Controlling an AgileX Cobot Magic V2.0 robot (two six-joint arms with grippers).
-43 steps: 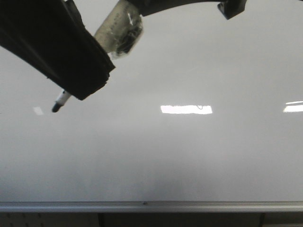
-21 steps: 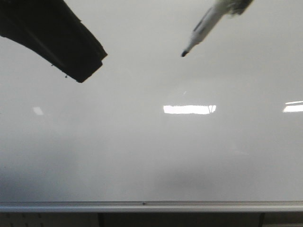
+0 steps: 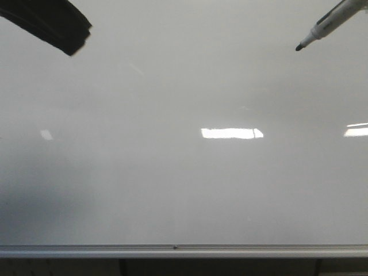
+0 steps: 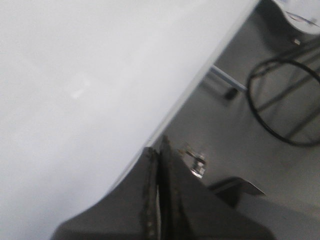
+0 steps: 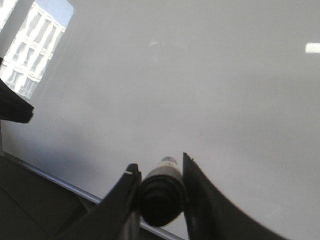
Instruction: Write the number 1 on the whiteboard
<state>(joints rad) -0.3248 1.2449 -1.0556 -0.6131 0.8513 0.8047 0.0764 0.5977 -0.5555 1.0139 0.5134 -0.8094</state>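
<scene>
At the far left of the front view, the left arm (image 3: 54,26) shows as a curved matte black shape cut off by the top corner, held above the whiteboard (image 3: 184,190). Its wrist camera shows the left gripper (image 4: 159,165) with its two dark, flat fingers pressed together edge to edge, nothing between them. The whiteboard fills almost the whole front view: a smooth, glossy, pale grey-white sheet with a silver ribbed aluminium rail (image 3: 184,250) along its bottom edge. Bright rectangular light reflections (image 3: 232,133) lie across its middle and right. No black stroke of the number 1 can be made out anywhere on the board surface in any view. At the upper right, a marker (image 3: 322,27) slants down towards the left, with a white barrel, dark band and small black tip, over the board. The right wrist view shows the right gripper (image 5: 161,175) clamping the marker's round dark end between two curved black fingers.
</scene>
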